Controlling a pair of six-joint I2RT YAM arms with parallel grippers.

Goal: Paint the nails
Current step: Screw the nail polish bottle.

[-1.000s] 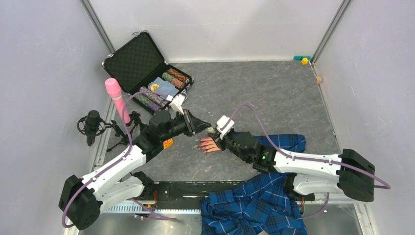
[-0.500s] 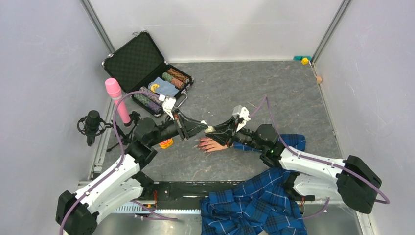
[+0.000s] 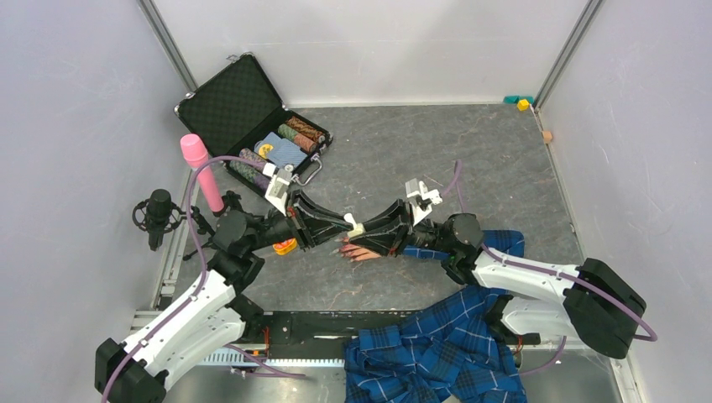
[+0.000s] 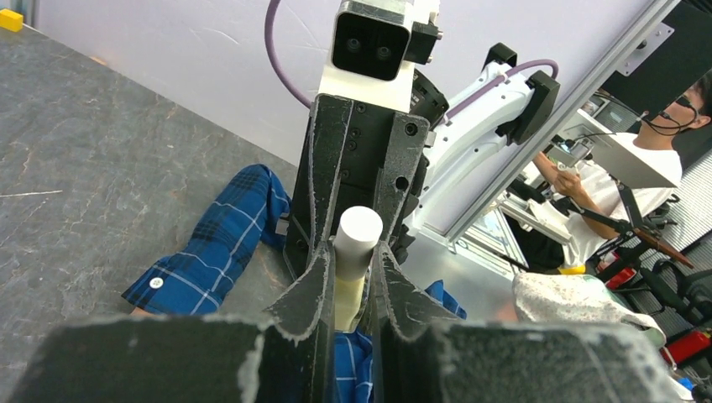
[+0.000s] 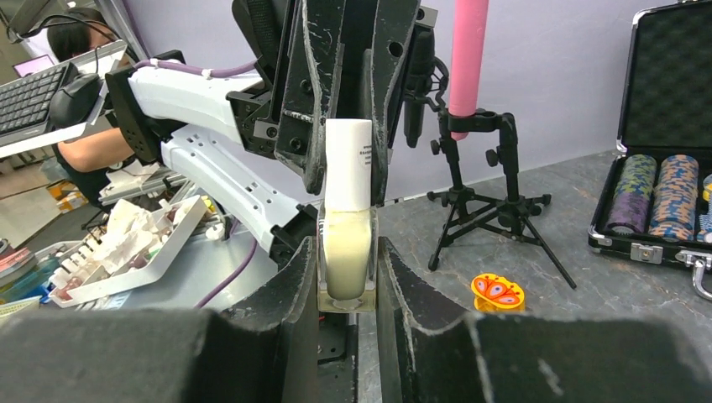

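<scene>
Since one second ago both arms have turned and risen, so that the left gripper (image 3: 347,225) and the right gripper (image 3: 363,231) now meet tip to tip; before, they were a little apart. The mannequin hand (image 3: 359,249) has not moved.

Between the two grippers is a small clear bottle (image 5: 346,252) with pale cream liquid inside. The jaws of the right gripper (image 5: 347,260) are closed on the body of the bottle. The jaws of the left gripper (image 4: 353,277) are closed on its white cap (image 4: 359,231), and the cap sits on the bottle.

The mannequin hand lies flat on the grey table (image 3: 470,159), just below the bottle in the top view, with the fingers pointing to the left. The nails (image 3: 341,251) are at these fingertips, reddish-pink and long. The blue plaid sleeve (image 3: 497,243) runs to the right, partly under the right arm.

At the far left corner an open black case (image 3: 231,101) holds poker chips (image 3: 295,133). A small orange and yellow object (image 5: 497,290) lies on the table near the left arm.
</scene>
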